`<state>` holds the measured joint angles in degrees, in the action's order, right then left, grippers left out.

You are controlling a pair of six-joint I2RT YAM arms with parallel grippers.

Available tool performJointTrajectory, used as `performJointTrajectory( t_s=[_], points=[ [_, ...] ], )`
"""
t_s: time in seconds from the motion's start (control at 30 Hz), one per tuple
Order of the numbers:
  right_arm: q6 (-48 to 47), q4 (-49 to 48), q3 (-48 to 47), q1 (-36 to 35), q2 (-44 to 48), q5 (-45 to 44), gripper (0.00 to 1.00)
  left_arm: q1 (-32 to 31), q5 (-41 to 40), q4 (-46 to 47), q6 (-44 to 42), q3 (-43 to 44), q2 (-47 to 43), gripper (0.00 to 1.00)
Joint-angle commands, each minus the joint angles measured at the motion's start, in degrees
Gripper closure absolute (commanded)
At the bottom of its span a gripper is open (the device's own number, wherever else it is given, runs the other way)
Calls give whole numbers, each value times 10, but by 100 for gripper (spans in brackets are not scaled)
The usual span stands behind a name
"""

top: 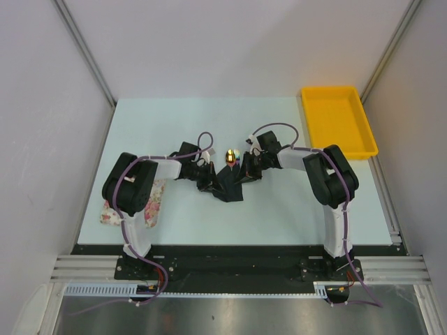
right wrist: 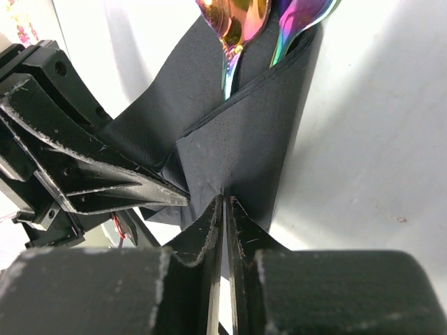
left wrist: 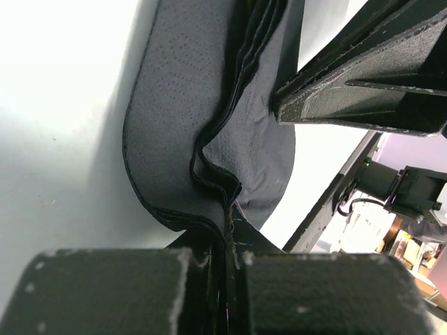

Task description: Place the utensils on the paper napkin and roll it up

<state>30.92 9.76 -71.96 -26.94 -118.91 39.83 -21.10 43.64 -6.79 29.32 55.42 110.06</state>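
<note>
The black paper napkin (top: 227, 187) lies mid-table, folded over the utensils (top: 230, 156), whose shiny gold ends stick out at its far end. In the right wrist view two iridescent gold ends (right wrist: 237, 21) poke out of the napkin (right wrist: 258, 139); the handles are hidden inside. My left gripper (top: 209, 183) is shut on the napkin's layered edge (left wrist: 209, 139), pinched at its fingertips (left wrist: 228, 216). My right gripper (top: 244, 174) is shut on the napkin's other edge (right wrist: 225, 199). The two grippers nearly touch; the right gripper's fingers (left wrist: 363, 84) show in the left wrist view.
A pink-and-white floral cloth mat (top: 152, 204) lies under the left arm at the table's left. A yellow tray (top: 339, 122) stands at the back right corner. The left gripper's fingers (right wrist: 91, 178) crowd the left of the right wrist view.
</note>
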Motion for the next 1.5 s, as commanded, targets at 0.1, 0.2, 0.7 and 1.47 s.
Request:
performJointTrajectory(
  t_s=[0.1,0.2,0.7,1.47],
  points=[
    [3,-16,5,-7,30,21,90,4,-28,-38,-37,10,-12,100],
    [6,-24,4,-13,26,24,90,6,-29,-39,-40,13,-11,100],
    [-3,-11,-14,-23,-45,-31,92,7,4,-14,-33,14,-15,98],
    [20,-26,-2,-25,-70,-35,96,-55,60,111,62,22,13,95]
  ],
)
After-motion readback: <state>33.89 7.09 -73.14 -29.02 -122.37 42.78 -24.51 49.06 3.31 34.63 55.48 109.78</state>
